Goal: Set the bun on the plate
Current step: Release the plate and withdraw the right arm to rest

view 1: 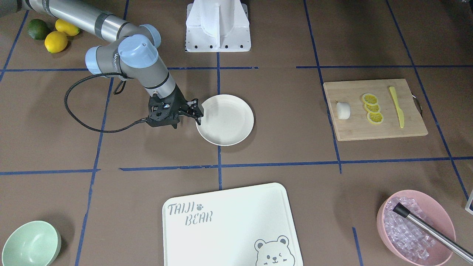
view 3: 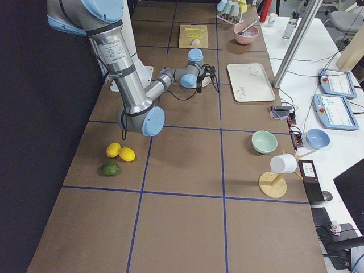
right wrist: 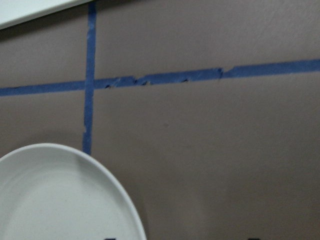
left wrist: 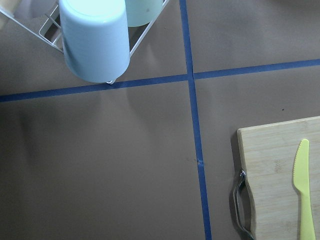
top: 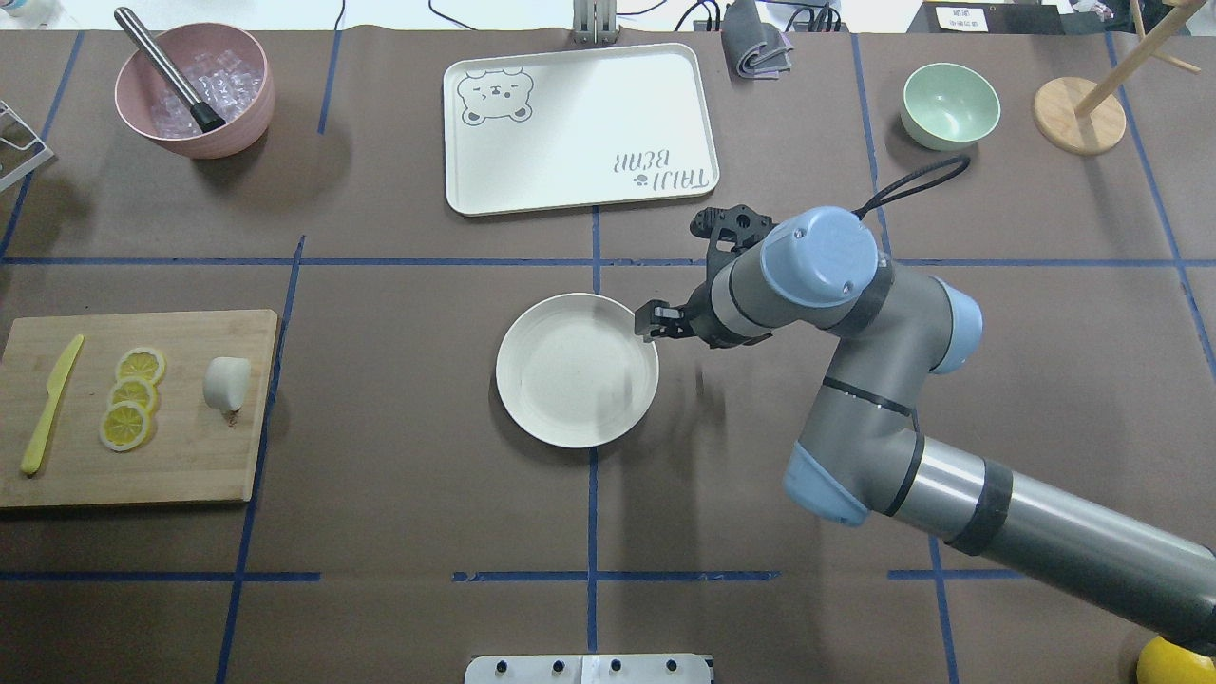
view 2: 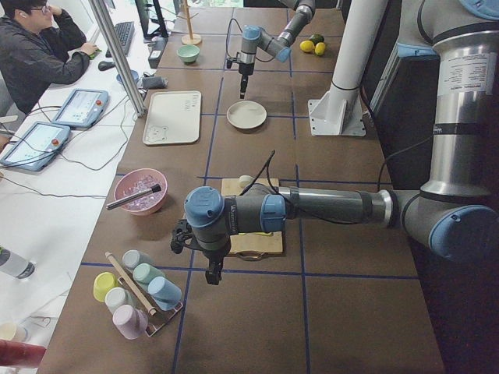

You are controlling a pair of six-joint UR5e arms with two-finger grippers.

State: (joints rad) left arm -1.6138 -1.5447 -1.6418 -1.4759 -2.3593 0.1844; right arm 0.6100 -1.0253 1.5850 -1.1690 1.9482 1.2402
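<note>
White domed bun [top: 227,383] is lying at overhead 9 o'clock from round cream plate [top: 577,370] — left gripper [view 2: 212,274] nearer, state untellable; right gripper [top: 655,323] hovering released at rim.

Overhead view, robot's sides: plate [top: 577,370] sits at table centre, with the right gripper [top: 654,323] at its right rim. Cutting board [top: 190,456] is well apart, to the left. On it, left to right: knife [top: 52,404], three overlapping lemon slices [top: 132,394] in a column, and bun [top: 227,383] near the board's right edge. Bear-print tray [top: 579,128] lies behind the plate at the far edge. Bowl with ice [top: 239,125] is far left, with a rod [top: 166,66] leaning in it. Small bowl [top: 950,104] is far right, with a wooden stand [top: 1078,119] to its right. Cup rack [view 2: 136,292] stands beyond the board's left end.
</note>
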